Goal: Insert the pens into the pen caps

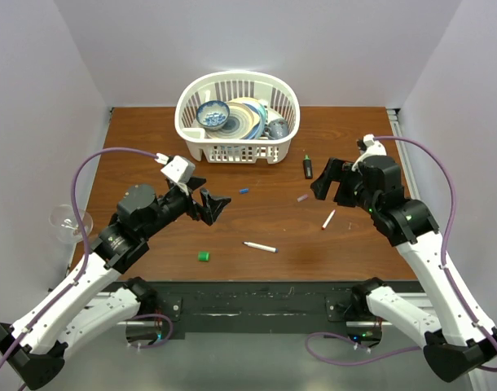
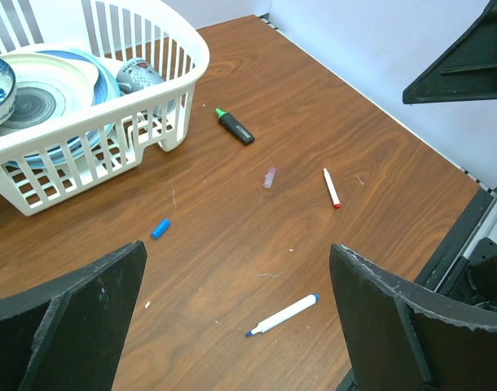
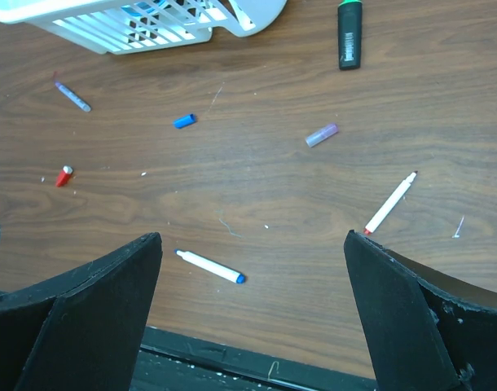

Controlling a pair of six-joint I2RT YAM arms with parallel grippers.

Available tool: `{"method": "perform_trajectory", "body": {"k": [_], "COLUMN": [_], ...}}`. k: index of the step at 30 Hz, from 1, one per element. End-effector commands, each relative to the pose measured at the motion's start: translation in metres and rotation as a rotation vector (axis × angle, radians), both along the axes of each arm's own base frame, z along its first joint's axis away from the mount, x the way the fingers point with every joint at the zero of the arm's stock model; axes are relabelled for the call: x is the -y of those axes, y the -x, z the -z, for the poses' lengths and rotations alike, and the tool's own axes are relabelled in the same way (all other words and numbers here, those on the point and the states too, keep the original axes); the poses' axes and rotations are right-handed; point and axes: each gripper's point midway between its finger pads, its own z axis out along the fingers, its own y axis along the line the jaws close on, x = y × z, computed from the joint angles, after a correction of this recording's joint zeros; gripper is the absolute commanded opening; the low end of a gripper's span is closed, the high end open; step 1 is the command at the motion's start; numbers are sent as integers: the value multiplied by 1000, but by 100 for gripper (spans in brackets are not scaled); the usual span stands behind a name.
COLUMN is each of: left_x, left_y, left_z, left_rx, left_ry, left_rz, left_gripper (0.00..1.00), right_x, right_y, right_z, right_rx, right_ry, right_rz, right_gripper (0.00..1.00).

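A white pen with a blue tip lies near the table's front middle, also in the left wrist view and right wrist view. A white pen with a red tip lies right of it. The black marker with a green tip rests by the basket. A blue cap, a green cap and a red cap lie loose. My left gripper and right gripper hover open, holding nothing.
A white basket with plates and bowls stands at the back middle. A pale purple cap lies mid-table. A slim purple pen lies near the basket. A clear glass stands at the left edge.
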Motion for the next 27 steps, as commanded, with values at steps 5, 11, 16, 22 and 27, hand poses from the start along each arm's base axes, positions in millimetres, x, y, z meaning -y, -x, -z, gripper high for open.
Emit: {"method": "perform_trajectory", "body": {"k": [5,11,16,22,27], "left_x": [-4,-5,-3,-2,-3], "left_y": [-6,-6,-6,-6,-4], "left_z": [-9,-8,-5,-4,-7], "left_rx": [47,42,38,34,43], "left_ry": [7,3,1,-1,4], "left_rz": [-29,-32,-26,-17,-15], "left_gripper": [100,100,100,100,100], "right_x": [26,71,73,62,56], "right_y": [-7,-17,-27,-29,-29], "right_z": [18,82,126,169,194], "right_rx": [-46,-236,-385,-494,-518], "right_ry": [61,315,323,263,221], "right_rz": [181,403,466,510,528], "right_gripper": [99,75,55,45,40]}}
